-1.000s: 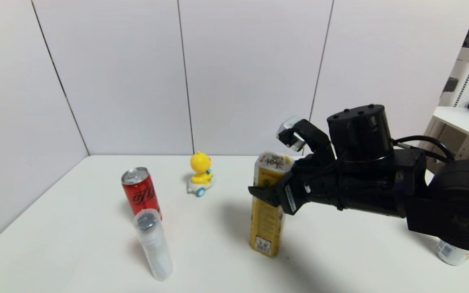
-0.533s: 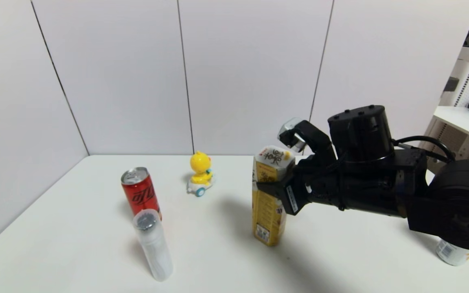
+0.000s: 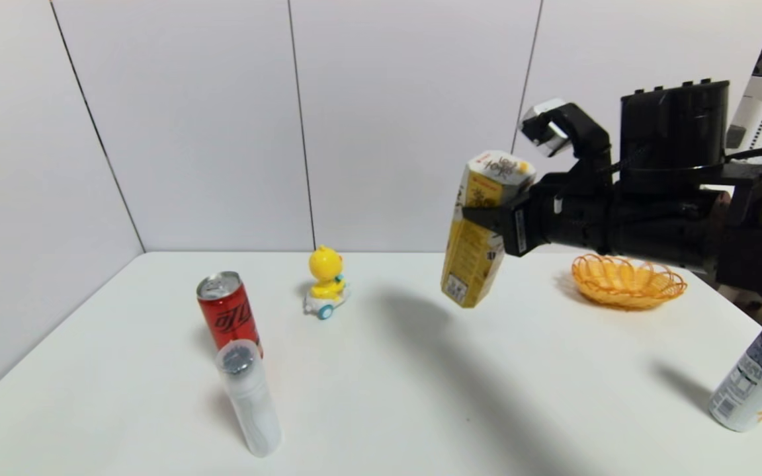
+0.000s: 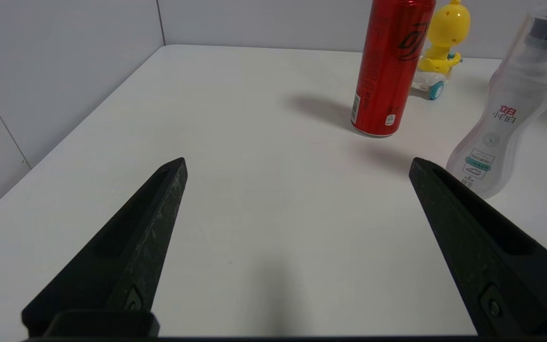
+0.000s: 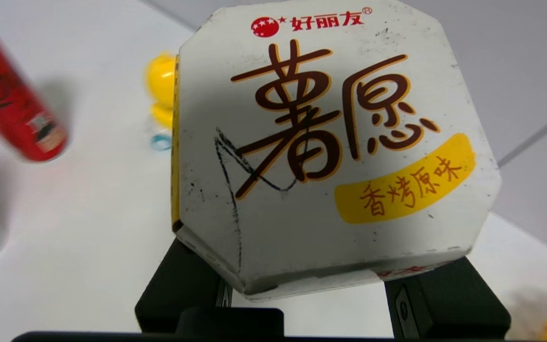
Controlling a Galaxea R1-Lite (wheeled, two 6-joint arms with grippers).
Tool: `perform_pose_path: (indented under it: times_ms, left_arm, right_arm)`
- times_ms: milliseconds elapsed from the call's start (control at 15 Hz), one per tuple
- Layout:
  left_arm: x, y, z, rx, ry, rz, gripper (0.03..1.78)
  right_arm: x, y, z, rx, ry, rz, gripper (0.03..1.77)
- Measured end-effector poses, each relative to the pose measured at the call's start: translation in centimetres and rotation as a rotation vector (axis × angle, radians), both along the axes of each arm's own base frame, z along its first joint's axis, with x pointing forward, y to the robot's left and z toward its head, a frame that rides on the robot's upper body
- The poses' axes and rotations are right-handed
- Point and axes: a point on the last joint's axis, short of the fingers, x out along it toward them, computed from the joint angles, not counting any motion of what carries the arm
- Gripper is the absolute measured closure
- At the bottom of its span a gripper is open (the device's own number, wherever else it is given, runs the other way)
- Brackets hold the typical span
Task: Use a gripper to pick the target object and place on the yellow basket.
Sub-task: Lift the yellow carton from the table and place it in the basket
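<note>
White panels stand behind my white tabletop (image 3: 354, 396). Above it, right of centre, my right hand (image 3: 490, 218) pinches the tall yellow snack box (image 3: 477, 244), tilted and clear of the surface. Near the tabletop's far right corner sits the yellow basket (image 3: 627, 285). My left hand (image 4: 297, 166) is spread wide, nothing between its fingers. Toward the left edge are a red can (image 3: 227, 314) and a translucent tube (image 3: 252, 403); a yellow duck toy (image 3: 327, 281) stands near the far edge.

A red can (image 3: 230, 314) stands near a (cheerful) duck toy (image 3: 326, 281).
</note>
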Motion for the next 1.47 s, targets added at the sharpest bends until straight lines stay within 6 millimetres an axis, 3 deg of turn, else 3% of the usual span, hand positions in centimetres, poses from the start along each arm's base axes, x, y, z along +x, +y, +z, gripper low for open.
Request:
perform_pose_path:
  times_ms: [467, 800, 1133, 1467]
  left_arm:
    - [0.0, 0.0, 0.0, 0.0, 0.0, 0.001, 0.12]
    - [0.0, 0.0, 0.0, 0.0, 0.0, 0.0, 0.12]
    - [0.0, 0.0, 0.0, 0.0, 0.0, 0.0, 0.12]
    - [0.0, 0.0, 0.0, 0.0, 0.0, 0.0, 0.12]
  right_arm:
    - [5.0, -10.0, 3.7, -0.062, -0.168, -0.324, 0.96]
    - [7.0, -15.9, 4.5, -0.096, -0.192, -0.55, 0.96]
    - [7.3, -18.4, 2.7, -0.127, -0.05, -0.641, 0.96]
    - [8.3, -18.9, 0.4, -0.066, 0.092, -0.666, 0.96]
